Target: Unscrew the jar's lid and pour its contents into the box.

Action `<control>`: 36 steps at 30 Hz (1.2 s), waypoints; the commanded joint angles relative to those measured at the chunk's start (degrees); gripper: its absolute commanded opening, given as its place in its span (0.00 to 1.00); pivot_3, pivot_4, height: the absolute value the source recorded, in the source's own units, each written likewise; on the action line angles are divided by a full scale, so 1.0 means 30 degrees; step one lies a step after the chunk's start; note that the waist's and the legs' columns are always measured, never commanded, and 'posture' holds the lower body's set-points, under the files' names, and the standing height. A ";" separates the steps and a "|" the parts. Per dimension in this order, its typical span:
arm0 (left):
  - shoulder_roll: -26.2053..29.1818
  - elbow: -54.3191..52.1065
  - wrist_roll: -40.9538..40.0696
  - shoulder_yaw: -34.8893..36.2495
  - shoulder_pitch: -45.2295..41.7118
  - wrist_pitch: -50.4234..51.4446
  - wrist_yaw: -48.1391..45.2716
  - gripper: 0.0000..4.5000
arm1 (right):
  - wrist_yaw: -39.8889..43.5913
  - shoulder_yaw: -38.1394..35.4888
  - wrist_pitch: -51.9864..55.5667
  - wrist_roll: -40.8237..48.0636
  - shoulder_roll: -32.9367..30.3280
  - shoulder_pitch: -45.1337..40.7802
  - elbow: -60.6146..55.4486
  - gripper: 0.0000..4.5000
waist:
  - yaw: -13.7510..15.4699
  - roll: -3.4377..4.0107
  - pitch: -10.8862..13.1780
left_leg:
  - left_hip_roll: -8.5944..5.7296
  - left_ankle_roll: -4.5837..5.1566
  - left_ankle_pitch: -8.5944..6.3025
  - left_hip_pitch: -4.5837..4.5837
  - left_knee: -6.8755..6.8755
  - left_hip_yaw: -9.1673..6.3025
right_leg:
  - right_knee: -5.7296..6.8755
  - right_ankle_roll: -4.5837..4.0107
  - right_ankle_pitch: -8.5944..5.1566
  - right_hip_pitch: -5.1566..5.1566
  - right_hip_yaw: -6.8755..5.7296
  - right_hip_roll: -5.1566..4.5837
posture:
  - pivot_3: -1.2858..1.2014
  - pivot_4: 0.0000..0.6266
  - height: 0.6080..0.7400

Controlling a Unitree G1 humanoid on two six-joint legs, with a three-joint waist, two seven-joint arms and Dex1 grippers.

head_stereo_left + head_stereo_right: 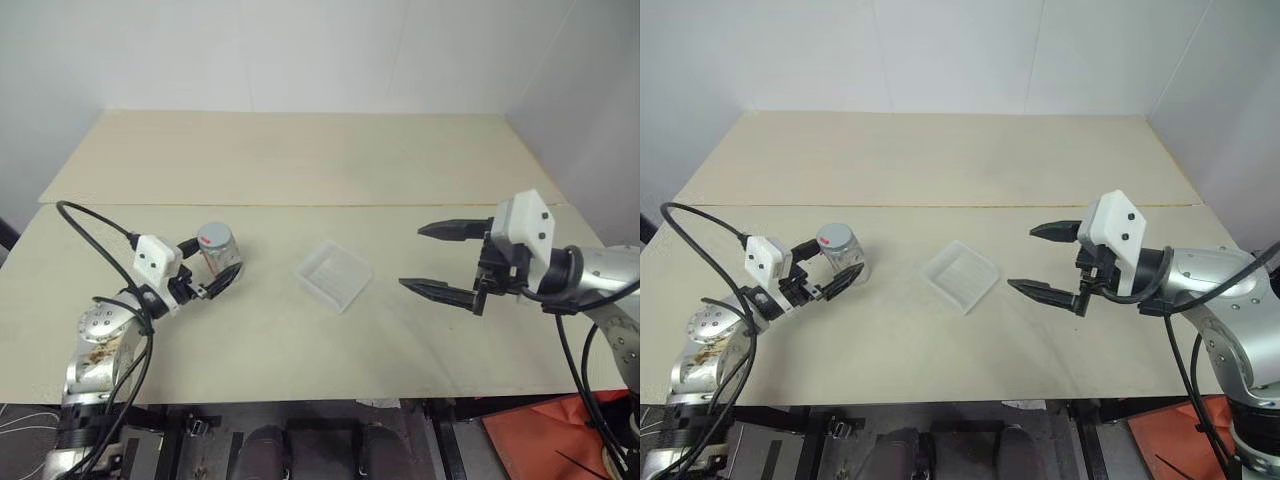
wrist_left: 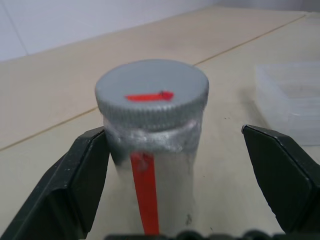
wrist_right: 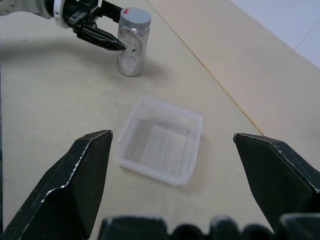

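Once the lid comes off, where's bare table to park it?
Bare table runs between the jar and the box, and along the near edge before both. The far half behind them is bare too. It is tight only at the jar, where the open left gripper straddles it. The open right gripper hangs beside the box.

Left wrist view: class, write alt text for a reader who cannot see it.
A silvery jar with its grey lid on stands upright between the left claw's open black fingers. The clear box lies beyond on the table.
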 commanded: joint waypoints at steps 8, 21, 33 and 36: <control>-0.0441 0.2262 0.0570 -0.0573 -0.1472 -0.1879 -0.0104 0.99 | -0.0815 -0.1407 0.0563 0.1143 -0.0722 0.0258 -0.1364 1.00 | 0.0002 -0.0002 0.0001 | -0.0001 0.0001 -0.0001 -0.0005 0.0004 -0.0002 | -0.0001 0.0003 0.0001 0.0002 -0.0001 -0.0005 | 0.52 0.24 1.00; -0.0595 0.4044 0.0892 -0.0807 -0.2435 -0.2665 -0.0251 0.80 | -0.1535 -0.1663 0.0900 0.1772 -0.0908 0.0624 -0.2044 1.00 | -0.0002 -0.0003 0.0001 | -0.0001 0.0001 0.0000 -0.0004 0.0007 -0.0004 | 0.0001 0.0008 0.0004 0.0004 -0.0003 -0.0005 | 0.52 0.24 1.00; -0.0837 0.4599 0.0616 -0.0914 -0.3365 -0.2809 -0.0485 0.43 | -0.1880 -0.1315 0.1026 0.1822 -0.0730 0.0373 -0.2202 1.00 | 0.0003 -0.0006 0.0001 | 0.0000 0.0001 0.0000 -0.0004 0.0013 -0.0006 | 0.0003 0.0011 0.0006 0.0008 -0.0005 -0.0004 | 0.52 0.24 1.00; -0.0516 0.3297 -0.0715 -0.1018 -0.4101 -0.1203 -0.1843 0.43 | -0.2014 -0.0820 0.0907 0.1814 -0.0442 -0.0322 -0.1987 1.00 | 0.0002 -0.0009 0.0004 | -0.0004 0.0002 -0.0001 -0.0017 0.0020 -0.0011 | 0.0001 0.0013 0.0006 0.0007 -0.0012 -0.0005 | 0.52 0.24 1.00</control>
